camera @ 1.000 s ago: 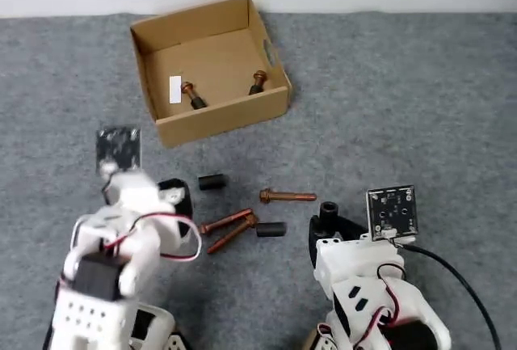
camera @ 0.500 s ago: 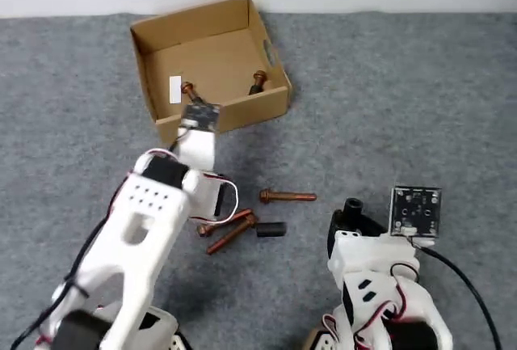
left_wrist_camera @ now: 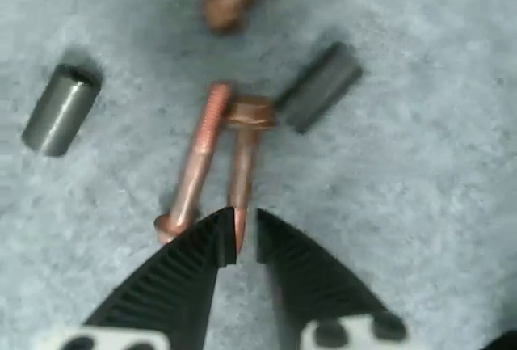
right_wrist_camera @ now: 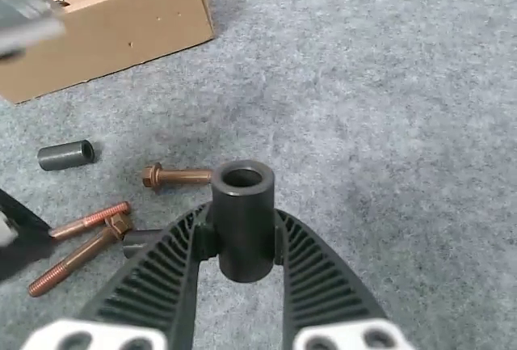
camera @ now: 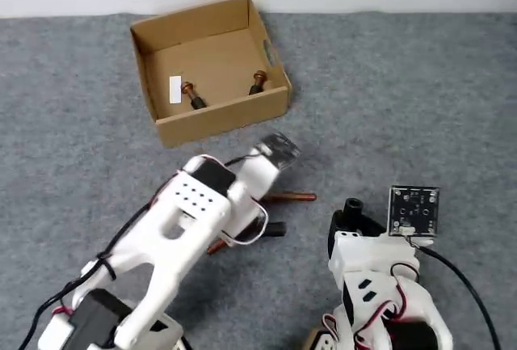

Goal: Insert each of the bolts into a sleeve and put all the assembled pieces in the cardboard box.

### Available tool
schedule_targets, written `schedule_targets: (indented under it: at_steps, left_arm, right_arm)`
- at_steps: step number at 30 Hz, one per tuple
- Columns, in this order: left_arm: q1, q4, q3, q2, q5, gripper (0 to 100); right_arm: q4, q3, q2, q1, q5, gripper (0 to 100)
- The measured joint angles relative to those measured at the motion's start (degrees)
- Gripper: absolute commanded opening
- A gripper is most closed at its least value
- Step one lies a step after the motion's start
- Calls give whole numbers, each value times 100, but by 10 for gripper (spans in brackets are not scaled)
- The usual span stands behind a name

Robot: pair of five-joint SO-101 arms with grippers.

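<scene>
Bolts here look like small copper-coloured metal pieces: stiff, dense for their size, and likely to roll on their round shanks. The left gripper (left_wrist_camera: 242, 221) has its jaws almost together with a slim gap between them. The threaded end of one bolt (left_wrist_camera: 241, 164) shows in that gap; whether the jaws pinch it or merely hang above it I cannot tell. Its head lies straight ahead of the jaws, touching the threaded tip of a second bolt (left_wrist_camera: 194, 164) that lies just beside it. A hold on the shank close under the head would probably serve best, leaving the thread free for insertion. The right gripper (right_wrist_camera: 242, 217) is clamped on a dark sleeve (right_wrist_camera: 242, 192), which stands upright between the jaws with its bore facing up. Smooth and rigid, the sleeve could slip under a light squeeze. The cardboard box (camera: 218, 120) sits well beyond both grippers.
</scene>
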Motion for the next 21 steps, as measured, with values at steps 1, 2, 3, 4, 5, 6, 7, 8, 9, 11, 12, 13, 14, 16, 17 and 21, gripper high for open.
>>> schedule_targets:
  at_steps: [1, 2, 3, 4, 5, 6, 7, 8, 9, 11, 12, 13, 14, 16, 17, 21]
  left_arm:
    - [9, -9, 0, 44, -53, 115]
    - [9, -53, 0, 114, -97, 115]
    - [18, -97, 0, 185, -123, 115]
    - [18, -149, 0, 264, -141, 115]
    - [18, -211, 0, 352, -141, 115]
    - [18, -299, 0, 440, -141, 115]
    - [18, -387, 0, 545, -141, 115]
    - [18, -484, 0, 642, -141, 115]
    - [18, -571, 0, 738, -141, 115]
    - [26, -765, 0, 932, -141, 115]
    - [44, -879, 0, 1020, -141, 115]
    - [44, -976, 0, 1116, -141, 115]
    - [44, -1064, 0, 1213, -141, 115]
    - [44, -1240, -9, 1389, -141, 115]
    - [44, -1319, -9, 1477, -141, 115]
    - [44, -1442, -88, 1785, -158, 115]
  right_arm:
    - [0, 0, 0, 0, 0, 8]
    - [0, 0, 0, 0, 0, 8]
    - [0, 0, 0, 18, 0, 8]
    - [0, 0, 0, 26, 0, 8]
    - [0, 0, 0, 26, 0, 8]
    - [0, 0, 0, 26, 0, 8]
    - [0, 0, 0, 18, 0, 8]
    - [0, 0, 0, 18, 0, 8]
    - [0, 0, 0, 18, 0, 8]
    - [0, 0, 0, 18, 0, 8]
    - [0, 0, 0, 18, 0, 8]
    - [0, 0, 0, 18, 0, 8]
    - [0, 0, 0, 18, 0, 8]
    - [0, 0, 0, 18, 0, 8]
    - [0, 0, 0, 18, 0, 8]
    - [0, 0, 0, 18, 0, 8]
